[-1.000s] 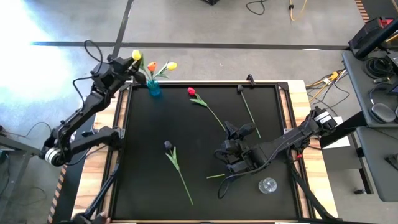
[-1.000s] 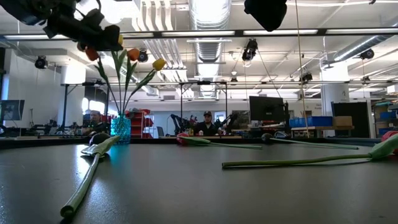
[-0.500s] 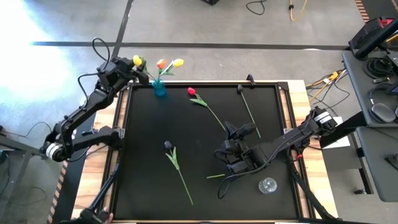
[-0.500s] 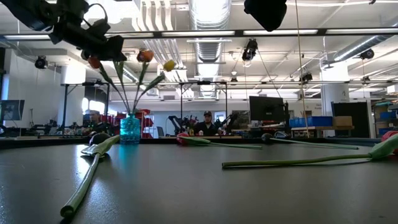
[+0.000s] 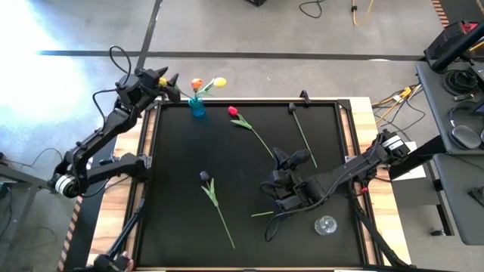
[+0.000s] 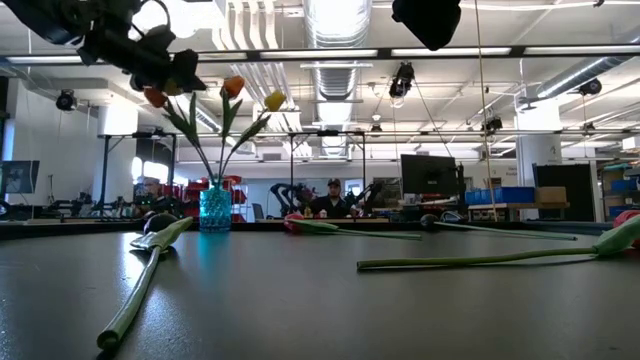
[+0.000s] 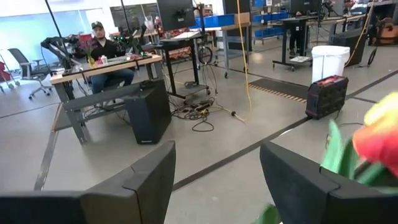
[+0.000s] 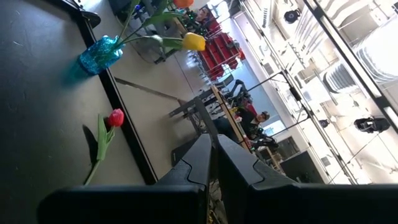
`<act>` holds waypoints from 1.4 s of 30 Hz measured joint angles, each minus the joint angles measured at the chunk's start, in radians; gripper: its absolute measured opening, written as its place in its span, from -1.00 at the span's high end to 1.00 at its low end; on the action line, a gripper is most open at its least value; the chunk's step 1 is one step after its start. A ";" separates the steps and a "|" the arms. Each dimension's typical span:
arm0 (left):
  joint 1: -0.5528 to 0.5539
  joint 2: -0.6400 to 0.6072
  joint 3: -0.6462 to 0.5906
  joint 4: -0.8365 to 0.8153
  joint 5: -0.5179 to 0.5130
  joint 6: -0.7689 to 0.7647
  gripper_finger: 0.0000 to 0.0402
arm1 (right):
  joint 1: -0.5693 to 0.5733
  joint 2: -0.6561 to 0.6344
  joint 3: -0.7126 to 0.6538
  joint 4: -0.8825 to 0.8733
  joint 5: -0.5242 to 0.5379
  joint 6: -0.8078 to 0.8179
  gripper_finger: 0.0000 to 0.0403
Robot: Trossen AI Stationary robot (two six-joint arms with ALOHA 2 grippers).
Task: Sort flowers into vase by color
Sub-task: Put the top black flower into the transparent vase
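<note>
A blue glass vase stands at the mat's far left edge and holds tulips with orange and yellow heads. My left gripper is open, up at the height of the heads, just left of them. A red-and-yellow head shows beside one finger, outside the gap. A red tulip, a dark tulip and another dark one lie flat on the mat. My right gripper is shut with nothing seen in it, over the mat's right half. A green stem sticks out from under that arm. My left gripper has nothing between its fingers. A tulip head stands close to the outer side of one finger; whether they touch, I cannot tell.
A small clear glass vase stands near the mat's front right corner. The mat's raised frame runs around the work area. A long stem lies across the mat in the low view. People sit at desks beyond the table.
The blue vase with its tulips has slid a little along the far edge toward the table's right. My left gripper has stayed by the flower heads at the far left corner.
</note>
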 joint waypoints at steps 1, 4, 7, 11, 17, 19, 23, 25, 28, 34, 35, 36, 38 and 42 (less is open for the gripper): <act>0.000 0.000 0.013 -0.013 0.000 0.000 -0.09 | 0.000 0.000 0.000 0.000 0.000 0.000 0.91; 0.000 0.002 0.059 -0.057 0.000 0.000 -0.09 | 0.000 0.000 0.000 0.001 0.000 0.000 0.91; 0.000 0.004 0.100 -0.101 0.001 0.000 -0.09 | 0.000 0.000 0.000 0.002 0.000 0.000 0.91; -0.002 0.002 0.144 -0.141 0.005 0.000 -0.09 | 0.000 0.000 0.000 0.003 -0.001 0.000 0.91; -0.002 -0.005 0.200 -0.177 0.006 0.000 -0.09 | 0.000 0.000 0.000 0.004 -0.001 0.000 0.91; -0.002 -0.007 0.217 -0.195 0.009 0.002 -0.09 | 0.000 0.000 0.000 0.004 -0.001 0.000 0.91; -0.002 -0.026 0.253 -0.226 0.030 0.019 -0.09 | 0.000 0.000 0.000 0.005 -0.023 0.000 0.91; -0.002 -0.052 0.258 -0.236 0.057 0.026 -0.09 | 0.000 0.000 0.000 0.005 -0.024 0.001 0.91; -0.003 -0.116 0.240 -0.231 0.153 0.026 -0.05 | 0.000 0.000 -0.002 0.006 -0.025 0.019 0.91; -0.054 -0.277 0.111 -0.126 0.392 -0.054 0.17 | -0.014 0.000 -0.035 0.005 -0.098 0.128 0.91; -0.071 -0.306 0.082 -0.102 0.405 -0.066 0.21 | -0.018 0.002 -0.044 0.005 -0.113 0.153 0.91; -0.088 -0.339 0.051 -0.093 0.409 -0.073 0.24 | -0.023 0.003 -0.054 0.005 -0.128 0.176 0.91; -0.124 -0.400 -0.009 -0.082 0.409 -0.078 0.32 | -0.035 0.004 -0.078 0.004 -0.176 0.205 0.91; -0.202 -0.520 -0.130 -0.038 0.411 -0.105 0.47 | -0.072 0.004 -0.128 0.029 -0.292 0.255 0.95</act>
